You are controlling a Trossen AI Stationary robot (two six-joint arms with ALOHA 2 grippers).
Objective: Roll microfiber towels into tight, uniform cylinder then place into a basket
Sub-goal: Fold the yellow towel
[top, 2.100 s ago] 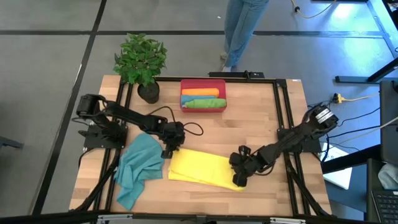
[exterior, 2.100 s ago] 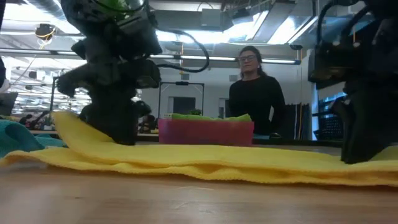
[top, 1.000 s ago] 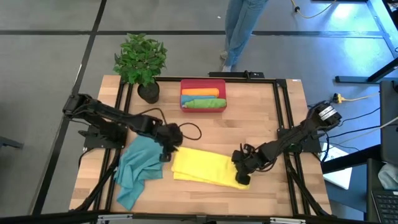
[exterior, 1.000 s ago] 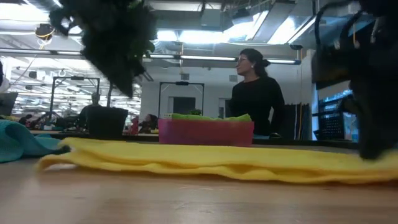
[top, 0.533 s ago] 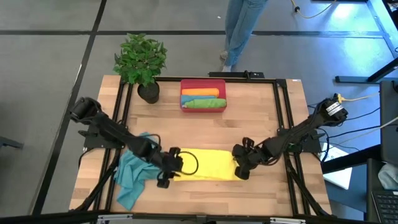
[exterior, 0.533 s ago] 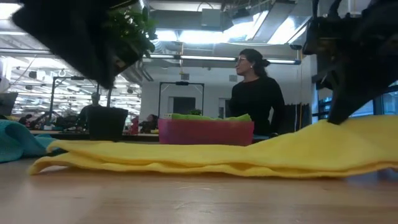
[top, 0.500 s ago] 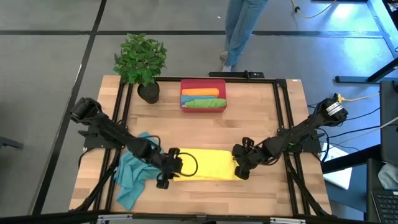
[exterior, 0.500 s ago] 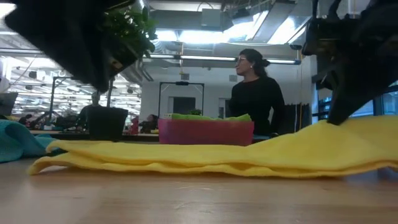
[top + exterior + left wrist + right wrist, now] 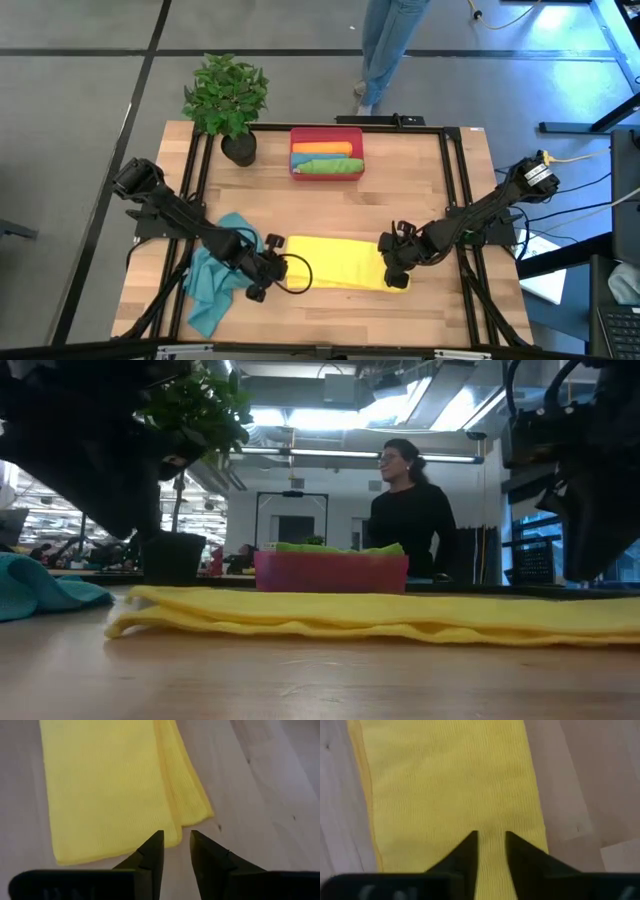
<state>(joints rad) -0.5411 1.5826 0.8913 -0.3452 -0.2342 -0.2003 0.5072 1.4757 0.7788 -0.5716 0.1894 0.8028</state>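
The yellow towel (image 9: 335, 264) lies folded into a long flat band across the near middle of the tabletop (image 9: 420, 190), with layered edges showing along one long side. The left tool (image 9: 268, 270) sits at the band's left end; its wrist view shows the two fingers (image 9: 151, 851) slightly parted just off the towel's corner, gripping nothing. The right tool (image 9: 397, 262) is over the band's right end — its fingers (image 9: 465, 851) stand a little apart above the cloth, with yellow showing in the gap between them, and they do not pinch it.

A teal towel (image 9: 215, 272) lies crumpled at the left, just beside the left arm. The basket (image 9: 326, 155) stands at the far edge of the tabletop, well apart from the yellow band, and holds an orange roll, a blue roll and a green roll (image 9: 328, 166) side by side. A plant (image 9: 226, 100) stands at the far left corner. In the low view a person (image 9: 410, 510) stands behind the tabletop.
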